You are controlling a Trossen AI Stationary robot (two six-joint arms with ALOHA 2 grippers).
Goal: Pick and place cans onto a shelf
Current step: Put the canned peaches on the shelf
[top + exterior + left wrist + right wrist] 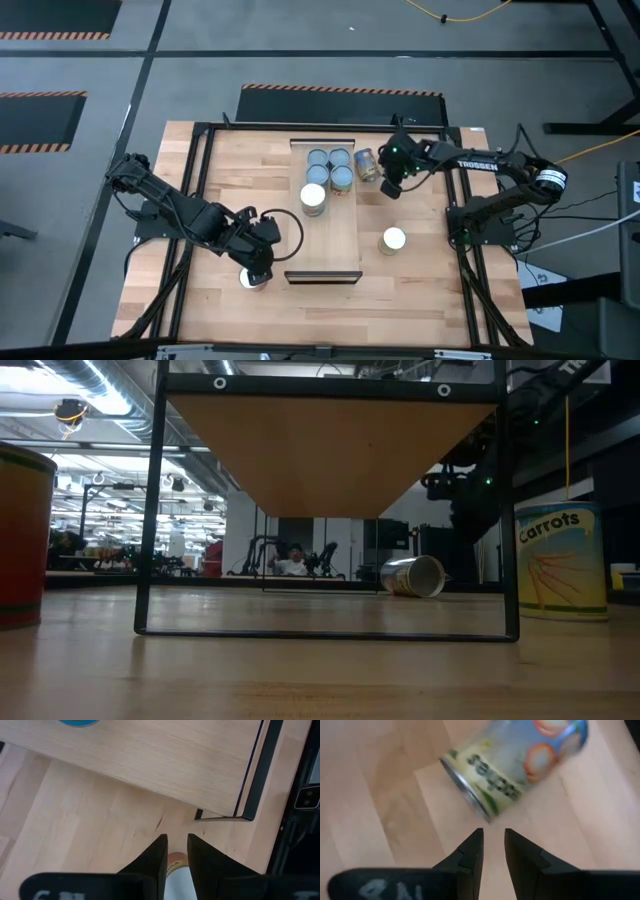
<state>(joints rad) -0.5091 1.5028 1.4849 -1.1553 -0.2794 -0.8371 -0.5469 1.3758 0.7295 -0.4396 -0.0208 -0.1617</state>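
Note:
The shelf (325, 245) is a pale board raised on a black frame (330, 632). Several cans (330, 168) stand at its far end, with a white-topped one (313, 197) just nearer. Right of the shelf a labelled can (367, 165) (515, 765) lies on its side on the table. My right gripper (392, 188) (493, 837) hangs just short of it, fingers a narrow gap apart and bare. A carrots can (393, 240) (560, 560) stands on the table's right. My left gripper (258, 272) (176, 845), also narrowly open, hovers over a standing can (249, 280) (175, 866) left of the shelf's near end.
The table's black frame rails (190, 230) run along both sides, with uprights near the arms. The shelf's black leg frame (255, 785) stands close to my left gripper. The near half of the shelf board is bare wood. The room beyond shows in the low view.

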